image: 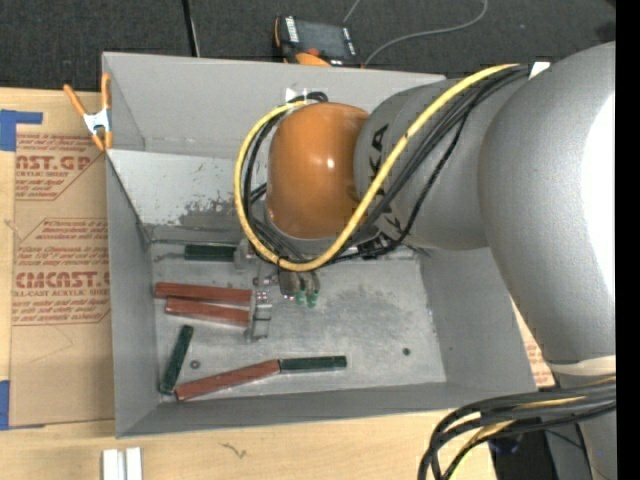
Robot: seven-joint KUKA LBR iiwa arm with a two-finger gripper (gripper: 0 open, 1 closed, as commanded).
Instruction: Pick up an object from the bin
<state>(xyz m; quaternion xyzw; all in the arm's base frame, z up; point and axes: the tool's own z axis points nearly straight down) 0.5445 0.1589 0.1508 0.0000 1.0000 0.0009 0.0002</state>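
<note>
Where pincer (262, 313) nears two red-brown sticks (205, 301), bin (400, 318) left: likely light, rigid, slick; grip crosswise; pincer opening untellable.

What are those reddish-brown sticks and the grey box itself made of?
The reddish-brown sticks look like matte plastic or painted wood: even colour, no shine. The grey bin looks like painted sheet metal: flat folded walls, scuffed patches on the floor.
</note>
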